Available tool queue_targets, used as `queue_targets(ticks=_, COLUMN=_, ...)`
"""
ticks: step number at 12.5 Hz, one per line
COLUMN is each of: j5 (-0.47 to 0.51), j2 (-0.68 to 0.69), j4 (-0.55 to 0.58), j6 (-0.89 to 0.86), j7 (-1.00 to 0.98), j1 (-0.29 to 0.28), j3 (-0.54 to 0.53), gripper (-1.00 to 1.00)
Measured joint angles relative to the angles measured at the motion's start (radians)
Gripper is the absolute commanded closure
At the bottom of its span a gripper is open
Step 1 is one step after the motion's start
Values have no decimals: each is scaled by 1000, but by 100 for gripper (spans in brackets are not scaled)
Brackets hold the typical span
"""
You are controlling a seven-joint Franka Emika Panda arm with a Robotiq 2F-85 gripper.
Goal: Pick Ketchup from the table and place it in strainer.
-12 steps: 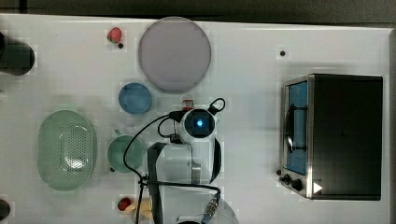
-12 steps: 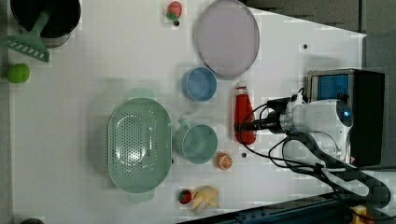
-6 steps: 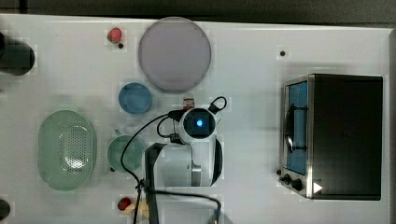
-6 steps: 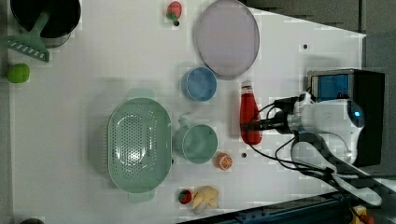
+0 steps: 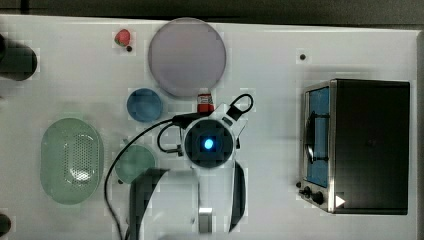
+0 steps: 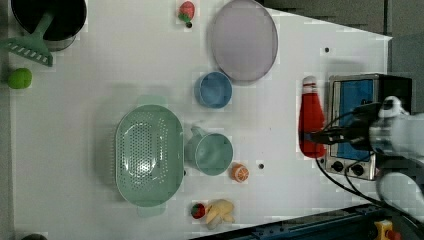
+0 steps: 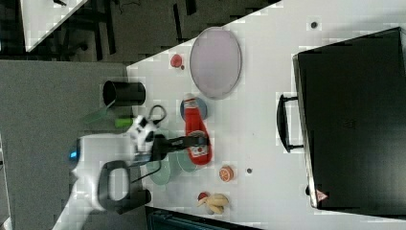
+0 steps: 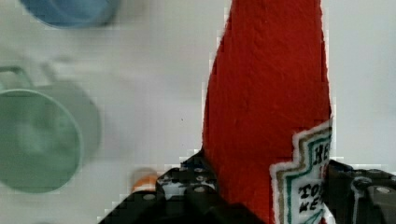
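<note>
Gripper [image 7: 203, 142] fingers are clamped on the lower body of the Ketchup [image 7: 196, 136], one black finger on each side of the red bottle, as the wrist view shows near its label. In the left view the Ketchup [image 6: 311, 120] appears lifted, white cap pointing toward the left view's top, in front of the toaster oven [image 6: 357, 125]; whether it touches the table cannot be told.

Largest thing on the white table [image 5: 280, 50] is the toaster oven [image 5: 360, 145], black with a blue window, near the edge at the top view's right. Next comes the round grey plate [image 5: 186, 56], close to the edge at the top view's top. The strainer [image 5: 71, 160], pale mint green with a holed base, sits toward the edge at the top view's left, well apart from the bottle. Just beside it, on the side toward the arm, stands the green cup [image 6: 210, 152] with a handle. The small blue bowl [image 5: 144, 105] lies between the plate and the cup.

A black pot [image 6: 50, 17] with a green utensil [image 6: 31, 42] sits at the corner in the left view's upper left, a green fruit [image 6: 19, 78] near it. A banana [image 6: 220, 212], an orange slice [image 6: 240, 173] and a strawberry [image 5: 122, 37] are the smallest items.
</note>
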State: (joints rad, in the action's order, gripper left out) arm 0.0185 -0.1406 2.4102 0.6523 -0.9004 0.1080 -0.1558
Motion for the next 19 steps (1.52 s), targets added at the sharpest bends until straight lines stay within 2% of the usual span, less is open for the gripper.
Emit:
queue_targets(ticks=3, j5=6, j2=-128, j4=-16, j6=-57, j7=15, j1=-4, j3=-54, gripper=-24)
queue_targets(ticks=6, j5=20, j2=-127, j4=-59, j6=-97, j7=128, j1=-26, j3=-164, gripper=-24)
queue_targets(ticks=8, j5=80, j2=-83, j4=-86, j6=-88, j7=229, j1=-46, j3=-247, gripper=-24)
queue_targets(ticks=10, j5=95, j2=-23, j4=-102, j6=-71, j7=347, j1=-70, j3=-335, gripper=-24)
queue_targets(ticks=13, j5=107, j2=76, j4=-98, j6=93, j7=515, j1=-90, j3=-463, gripper=-24)
queue_targets(ticks=19, j5=97, j2=305, j4=-94, j6=354, j7=752, j1=-107, j3=-569, gripper=-24)
